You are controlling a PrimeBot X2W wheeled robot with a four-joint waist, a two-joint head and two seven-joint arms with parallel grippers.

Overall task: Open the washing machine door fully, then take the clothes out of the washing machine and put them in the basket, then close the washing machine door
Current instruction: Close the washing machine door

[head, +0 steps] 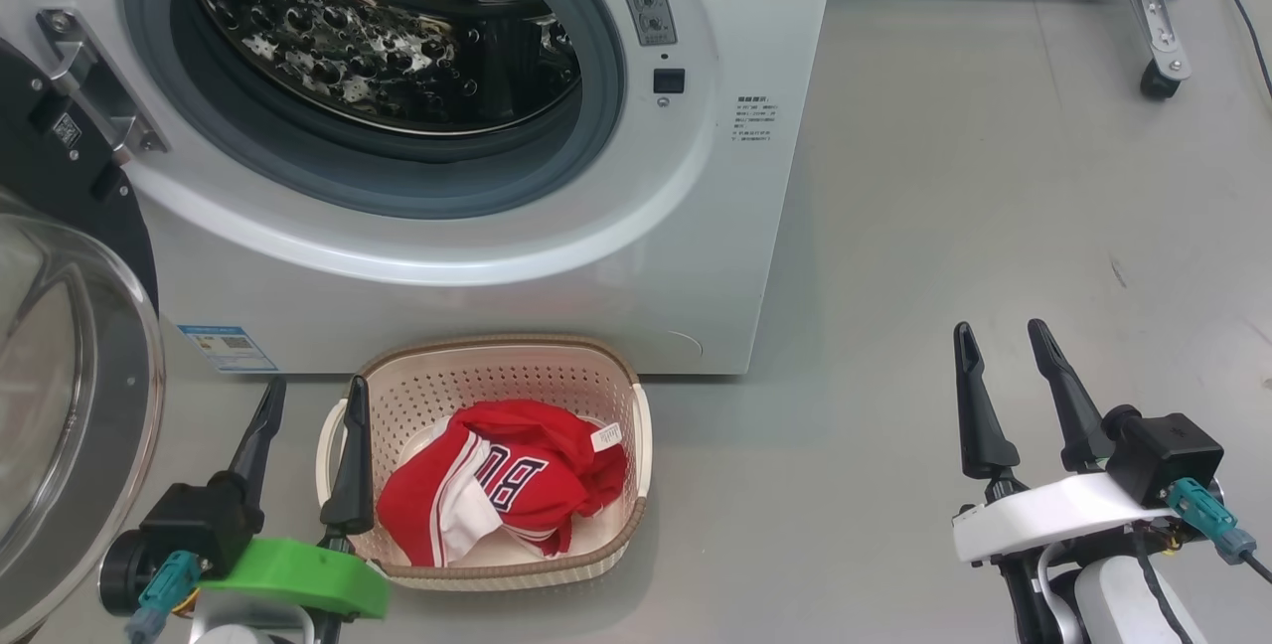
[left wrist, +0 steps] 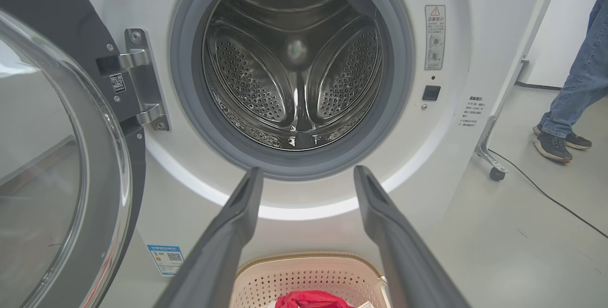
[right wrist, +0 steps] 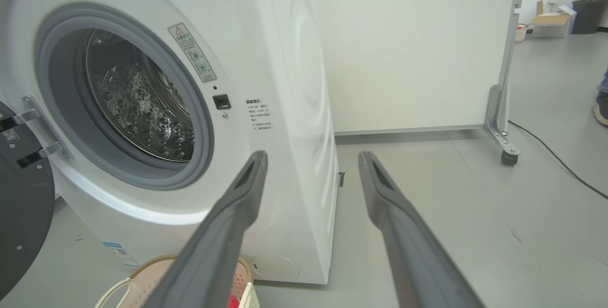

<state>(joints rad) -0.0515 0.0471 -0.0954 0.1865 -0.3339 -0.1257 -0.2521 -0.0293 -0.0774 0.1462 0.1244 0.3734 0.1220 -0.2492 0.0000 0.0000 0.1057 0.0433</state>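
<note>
The white washing machine stands ahead with its steel drum bare inside. Its round door hangs swung out wide on the left, the glass bowl facing me. On the floor in front sits the cream basket, and the red clothes with white numerals lie in it. My left gripper is open above the basket's left rim, holding nothing. My right gripper is open over bare floor to the right. The left gripper points at the drum mouth; the right gripper points at the machine's front corner.
A white partition on castor feet stands at the back right, with a cable trailing on the floor. A person's legs in jeans and dark shoes stand right of the machine. Grey floor stretches to the right.
</note>
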